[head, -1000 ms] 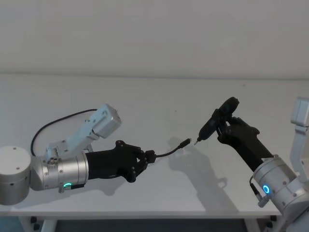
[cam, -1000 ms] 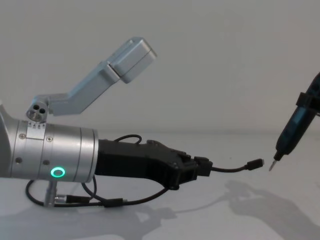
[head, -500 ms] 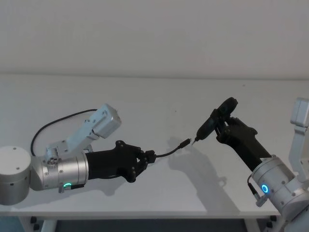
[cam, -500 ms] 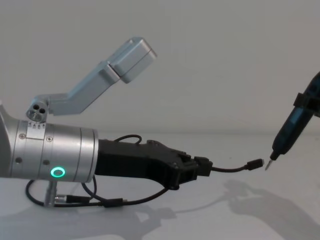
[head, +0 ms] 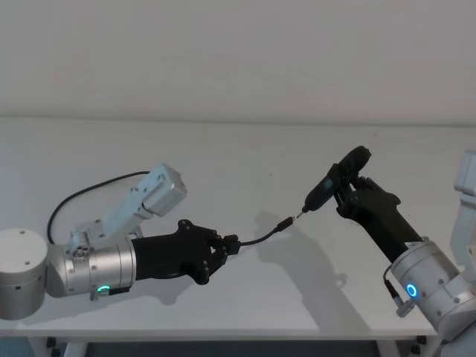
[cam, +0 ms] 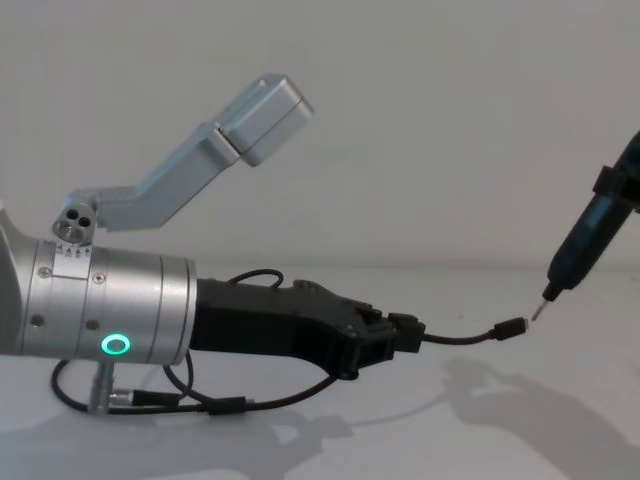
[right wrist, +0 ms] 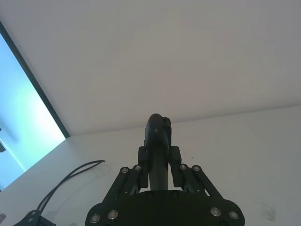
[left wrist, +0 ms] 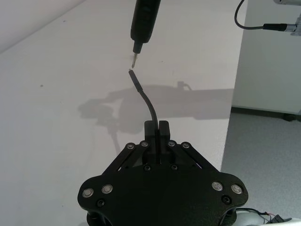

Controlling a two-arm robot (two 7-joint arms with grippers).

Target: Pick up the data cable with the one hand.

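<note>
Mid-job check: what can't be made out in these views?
Head and chest views: the plug is too small to tell its type.
Head, chest, left wrist views: the left end effector hides the cable behind its grip.
Right wrist view: the tool body hides its own tip.
Chest view: the right edge cuts off the right end effector holding the tool.

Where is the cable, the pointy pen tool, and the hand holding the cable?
cable (head: 259,237), head view, middle of the free cord.
pen tool (cam: 580,248), chest view, its dark barrel.
left gripper (left wrist: 156,126), left wrist view, between its fingertips, shut on the cable.
</note>
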